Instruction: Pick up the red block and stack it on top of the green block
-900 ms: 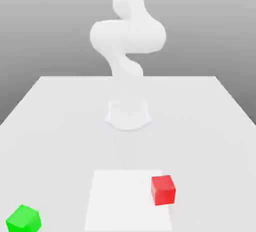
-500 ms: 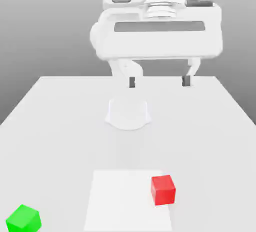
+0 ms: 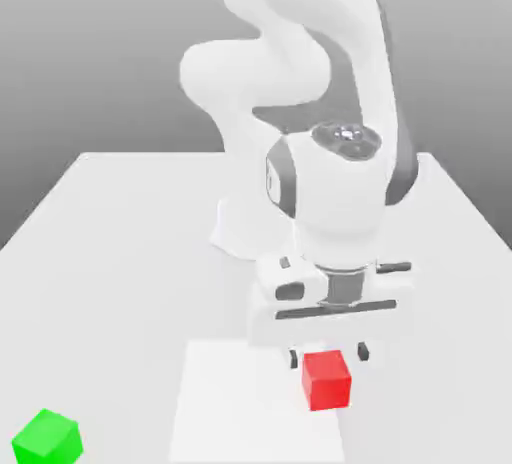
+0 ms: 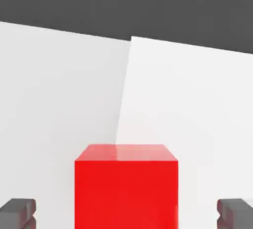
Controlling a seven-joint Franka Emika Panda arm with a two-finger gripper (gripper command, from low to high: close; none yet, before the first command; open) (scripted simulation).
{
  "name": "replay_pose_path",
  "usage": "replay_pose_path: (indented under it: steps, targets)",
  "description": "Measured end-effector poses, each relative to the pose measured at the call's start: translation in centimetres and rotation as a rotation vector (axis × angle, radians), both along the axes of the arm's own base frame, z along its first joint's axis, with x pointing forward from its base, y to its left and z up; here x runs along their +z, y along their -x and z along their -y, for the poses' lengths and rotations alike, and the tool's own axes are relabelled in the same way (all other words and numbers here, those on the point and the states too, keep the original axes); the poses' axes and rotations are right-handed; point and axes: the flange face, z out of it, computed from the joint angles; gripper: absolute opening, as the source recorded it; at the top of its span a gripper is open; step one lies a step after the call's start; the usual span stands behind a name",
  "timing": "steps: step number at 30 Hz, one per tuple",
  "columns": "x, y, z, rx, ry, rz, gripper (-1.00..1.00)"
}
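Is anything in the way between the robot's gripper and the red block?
No, nothing visible is in the way. The open gripper is right at the red block, and in the hand view bare surface shows between the block and each finger.

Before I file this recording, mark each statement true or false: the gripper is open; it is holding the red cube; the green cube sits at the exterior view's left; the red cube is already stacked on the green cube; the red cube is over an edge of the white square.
1. The gripper is open. True.
2. The gripper is holding the red cube. False: its fingers stand apart with gaps beside the cube.
3. The green cube sits at the exterior view's left. True.
4. The red cube is stacked on the green cube. False: they lie well apart.
5. The red cube is over an edge of the white square. True.
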Motion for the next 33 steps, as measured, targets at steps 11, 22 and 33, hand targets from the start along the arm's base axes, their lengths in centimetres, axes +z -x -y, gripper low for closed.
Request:
replay_pose_path:
  steps: [11, 22, 33]
  targets:
    - [3.4, -0.1, 0.0, 0.000, 0.001, 0.000, -1.00]
    - [8.2, -8.3, 20.3, -0.463, -0.010, -0.006, -1.00]
    - [3.5, -8.5, 32.5, -0.686, -0.001, 0.000, 1.00]
